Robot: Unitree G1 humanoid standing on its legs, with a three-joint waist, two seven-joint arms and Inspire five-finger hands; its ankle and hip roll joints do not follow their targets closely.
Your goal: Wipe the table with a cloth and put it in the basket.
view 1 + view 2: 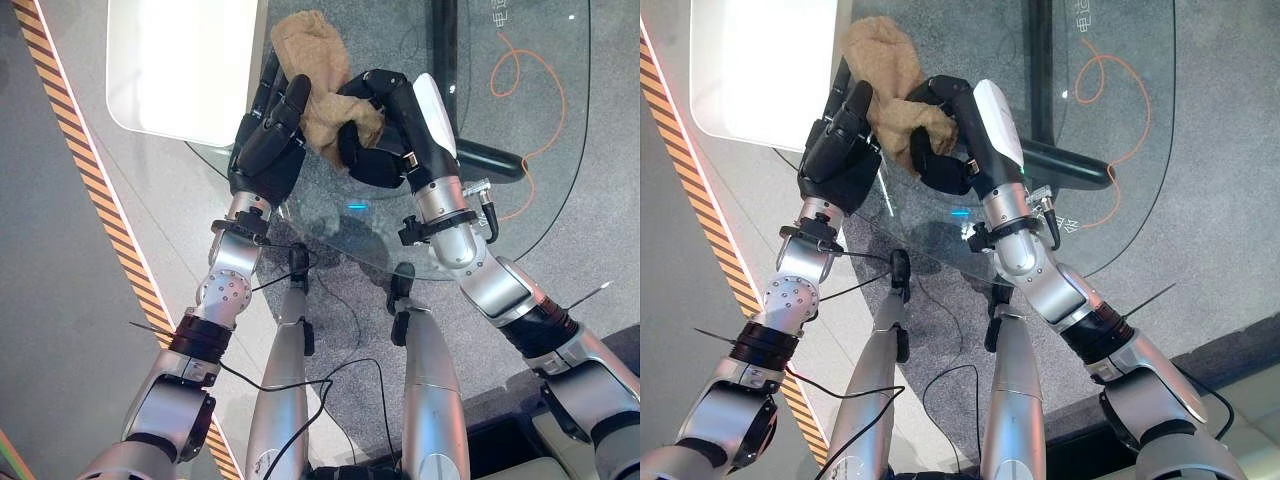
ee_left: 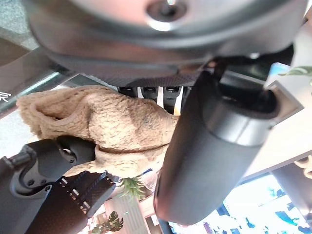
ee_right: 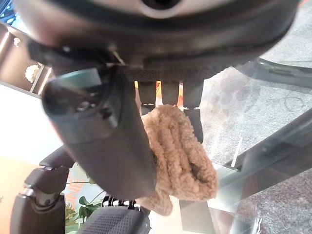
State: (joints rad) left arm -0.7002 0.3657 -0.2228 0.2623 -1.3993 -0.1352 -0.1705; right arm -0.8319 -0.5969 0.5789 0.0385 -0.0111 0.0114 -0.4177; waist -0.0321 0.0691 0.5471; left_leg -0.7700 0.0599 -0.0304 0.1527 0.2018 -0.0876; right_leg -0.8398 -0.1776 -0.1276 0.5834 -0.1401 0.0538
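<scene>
A tan fuzzy cloth (image 1: 318, 70) is held bunched up above the round glass table (image 1: 480, 215), between both hands. My left hand (image 1: 262, 150) reaches in from the left, its fingers open beside the cloth (image 2: 117, 131). My right hand (image 1: 385, 135) comes from the right with its fingers curled round the lower end of the cloth (image 3: 183, 161). The upper part of the cloth sticks out past both hands. A white basket (image 1: 150, 120) stands just left of the hands, over the table's far left edge.
The table's dark leg and foot (image 1: 445, 60) show through the glass. An orange cable (image 1: 520, 70) loops on the floor under the far right side. Yellow-and-black striped tape (image 1: 90, 170) runs along the floor on the left.
</scene>
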